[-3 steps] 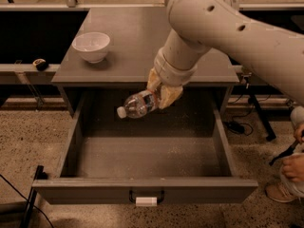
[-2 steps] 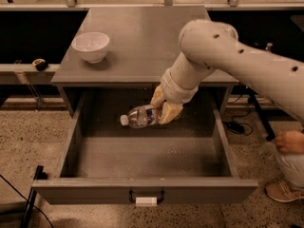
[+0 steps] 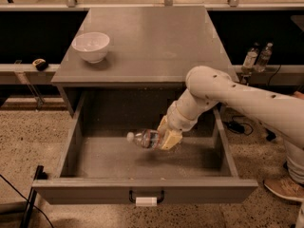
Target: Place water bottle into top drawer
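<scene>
One water bottle (image 3: 144, 138) clasped in claw (image 3: 169, 137) within drawer (image 3: 142, 190).

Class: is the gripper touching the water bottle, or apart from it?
Touching. The camera view shows the gripper clamped on the base end of the water bottle, over the top drawer.

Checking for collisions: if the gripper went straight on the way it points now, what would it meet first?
Probably the top drawer, at its speckled floor: the gripper, shut on the water bottle, points down and left inside it. Depth is unclear.
</scene>
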Motion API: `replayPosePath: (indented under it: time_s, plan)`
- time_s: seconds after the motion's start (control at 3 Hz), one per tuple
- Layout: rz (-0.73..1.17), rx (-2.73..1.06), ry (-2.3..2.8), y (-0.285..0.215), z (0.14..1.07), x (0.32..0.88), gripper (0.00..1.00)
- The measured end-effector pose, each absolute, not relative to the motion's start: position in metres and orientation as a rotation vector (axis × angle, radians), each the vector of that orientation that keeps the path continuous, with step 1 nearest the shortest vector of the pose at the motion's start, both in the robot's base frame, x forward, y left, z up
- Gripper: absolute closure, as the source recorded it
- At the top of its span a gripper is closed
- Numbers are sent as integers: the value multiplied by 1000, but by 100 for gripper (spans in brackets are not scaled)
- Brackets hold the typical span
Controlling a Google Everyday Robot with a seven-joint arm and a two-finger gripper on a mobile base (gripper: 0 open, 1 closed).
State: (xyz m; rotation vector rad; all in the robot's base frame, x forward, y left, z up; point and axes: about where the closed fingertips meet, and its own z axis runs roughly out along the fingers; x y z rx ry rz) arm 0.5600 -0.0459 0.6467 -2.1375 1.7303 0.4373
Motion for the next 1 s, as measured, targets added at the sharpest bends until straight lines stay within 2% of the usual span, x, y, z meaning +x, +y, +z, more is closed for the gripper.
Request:
replayPosePath:
  time_s: [0.67,1.0]
  plan:
    - [523,-2094,1778,-42,619,555,100]
    - [523,-2094,1778,-42,619,555,73]
